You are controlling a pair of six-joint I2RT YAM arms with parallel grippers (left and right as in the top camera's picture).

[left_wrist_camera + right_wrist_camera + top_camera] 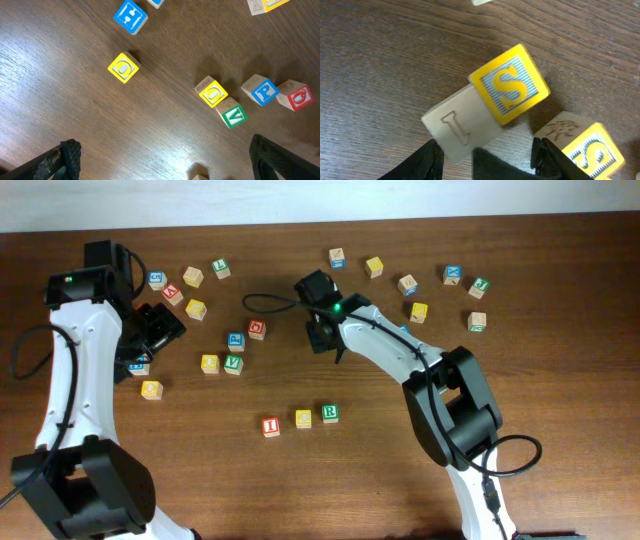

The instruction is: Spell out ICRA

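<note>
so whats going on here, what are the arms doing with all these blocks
Two robot arms are spelling a word with letter cubes. The I cube, C cube and R cube sit in a row on the table; no fourth cube has joined them yet. The right gripper is open at a yellow S cube. The left gripper hangs open near a green V cube, holding nothing.

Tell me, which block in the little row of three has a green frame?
The R cube, at the right end of the row. Its frame is green; the I cube at the left end is red and the middle cube is yellow.
</note>
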